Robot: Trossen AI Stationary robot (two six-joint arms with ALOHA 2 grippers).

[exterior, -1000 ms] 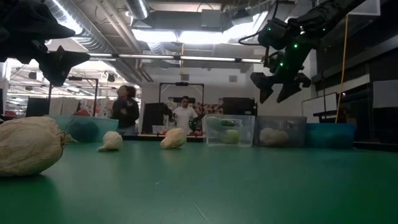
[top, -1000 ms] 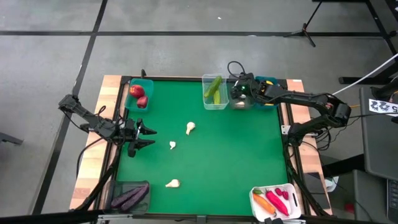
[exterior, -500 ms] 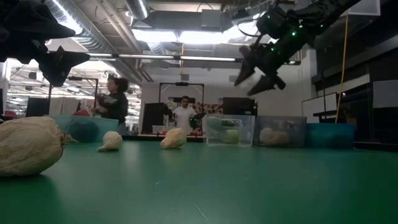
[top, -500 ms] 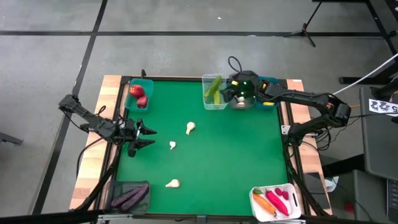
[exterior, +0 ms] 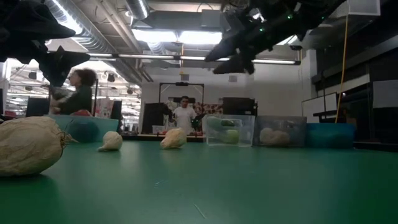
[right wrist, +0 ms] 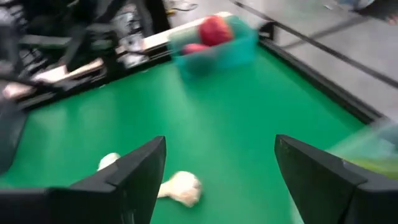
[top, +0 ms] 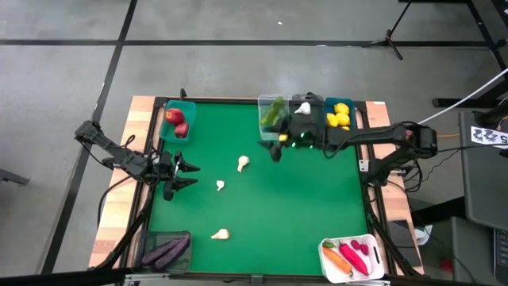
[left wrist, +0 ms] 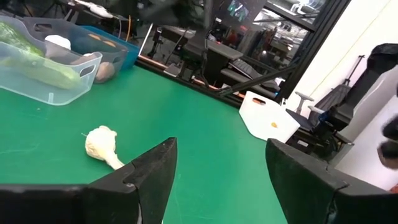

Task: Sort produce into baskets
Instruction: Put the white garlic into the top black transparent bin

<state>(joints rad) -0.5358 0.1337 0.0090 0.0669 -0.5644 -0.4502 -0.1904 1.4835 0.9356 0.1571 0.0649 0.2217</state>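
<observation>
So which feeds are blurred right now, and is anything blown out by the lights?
Right wrist view: motion-smeared, the teal basket of apples and garlic bulb soft. Low view: ceiling lights glare, right gripper silhouetted, nearest garlic out of focus. Left wrist and high views look sharp.

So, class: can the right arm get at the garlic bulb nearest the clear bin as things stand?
Probably yes. The right gripper hangs open and empty above the mat, just off the clear bin, and the garlic bulb lies alone on bare green mat with nothing between them.
</observation>
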